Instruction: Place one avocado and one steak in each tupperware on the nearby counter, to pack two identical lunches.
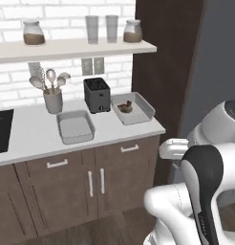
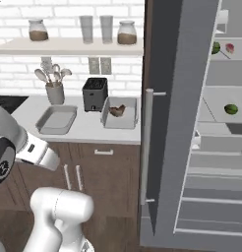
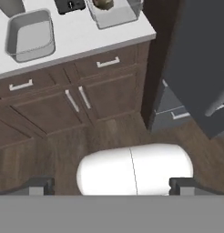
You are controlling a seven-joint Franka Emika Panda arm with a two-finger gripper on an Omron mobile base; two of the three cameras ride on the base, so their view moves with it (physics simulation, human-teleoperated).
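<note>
Even, bright rendered light — soft faint shadows, no glare, slightly blurry low-resolution frames

Ahead of me a white brick wall (image 1: 14, 81) carries a pale shelf (image 1: 71, 48) with jars and glasses. Dark brown cabinets (image 1: 90, 179) with silver handles stand on a wood plank floor (image 3: 54, 154). To my right a tall grey fridge door (image 2: 179, 113) stands open.

Stovetop (image 1: 2, 129) cut off — left edge.
</note>
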